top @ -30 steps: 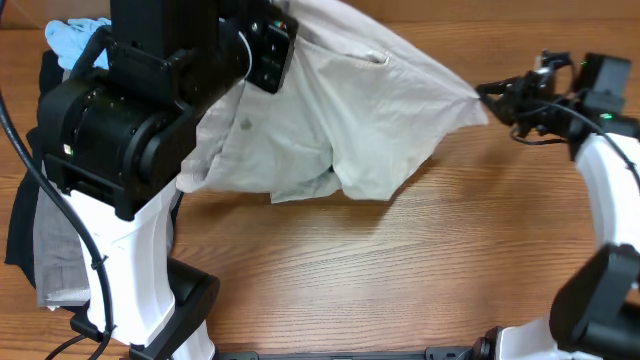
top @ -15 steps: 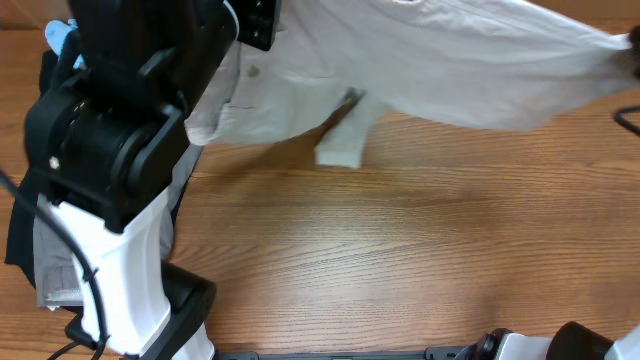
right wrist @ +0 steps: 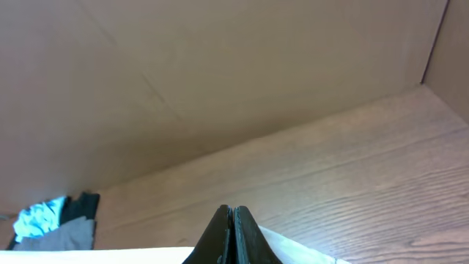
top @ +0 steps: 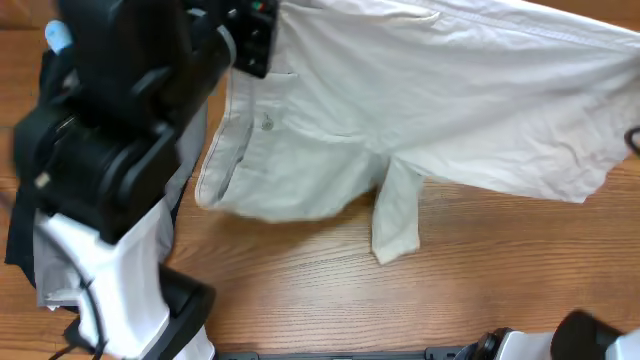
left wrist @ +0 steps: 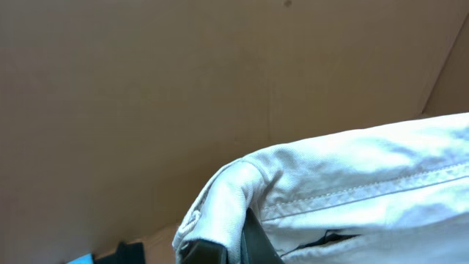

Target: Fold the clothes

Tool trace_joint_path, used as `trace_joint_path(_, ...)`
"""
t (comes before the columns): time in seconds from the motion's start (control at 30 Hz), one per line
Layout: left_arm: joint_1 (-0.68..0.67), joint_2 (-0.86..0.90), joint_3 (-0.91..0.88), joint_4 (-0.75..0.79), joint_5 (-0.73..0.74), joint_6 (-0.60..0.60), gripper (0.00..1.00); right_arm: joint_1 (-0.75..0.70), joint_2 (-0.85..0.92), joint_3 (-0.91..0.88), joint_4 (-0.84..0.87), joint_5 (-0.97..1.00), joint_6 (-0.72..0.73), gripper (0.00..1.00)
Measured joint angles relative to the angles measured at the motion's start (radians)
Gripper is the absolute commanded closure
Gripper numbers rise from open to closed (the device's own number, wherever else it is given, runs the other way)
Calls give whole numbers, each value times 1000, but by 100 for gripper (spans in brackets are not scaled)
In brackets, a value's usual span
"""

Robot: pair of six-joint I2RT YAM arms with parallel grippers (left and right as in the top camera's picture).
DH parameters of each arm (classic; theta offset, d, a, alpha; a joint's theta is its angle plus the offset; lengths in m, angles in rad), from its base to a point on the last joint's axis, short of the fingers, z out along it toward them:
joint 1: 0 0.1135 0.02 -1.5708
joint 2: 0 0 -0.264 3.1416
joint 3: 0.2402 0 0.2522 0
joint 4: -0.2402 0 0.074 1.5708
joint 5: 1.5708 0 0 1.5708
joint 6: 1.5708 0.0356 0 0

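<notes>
Above the wooden table (top: pixel 450 290), pale cream fabric trousers (top: pixel 440 110) hang stretched from ten o'clock to three o'clock — the left gripper (left wrist: pixel 245 236) clamped on a waistband corner, the right gripper (right wrist: pixel 233 233) closed on the far edge. One narrow flap droops toward six o'clock; doing this well likely means holding the span taut and lowering both ends together so the cloth lands flat.

Wood-grain table (top: pixel 300 300) backed by plain brown wall (right wrist: pixel 220 73)
</notes>
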Motion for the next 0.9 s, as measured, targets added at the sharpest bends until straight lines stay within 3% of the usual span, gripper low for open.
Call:
trace_joint_path(0.2,0,150,0,130,3,0,96,9,130,-2,117,7,-27,96)
trace_joint_path(0.43,47,280,-11,494,15,-2,96,79,232,-9,398,29,-19,96)
trace_joint_path(0.57,68,278,-10,582,52,-4,96,93,232,21,429,35,-13,96)
trace_joint_path(0.77,69,257,-3,384,82,-5,96,85,219,72,255,68,-33,96)
trace_joint_path(0.8,68,254,-1,236,87,-5,96,85,218,69,177,74,-47,96)
trace_joint_path(0.9,69,257,-3,45,87,-12,96,87,225,37,44,76,-74,96)
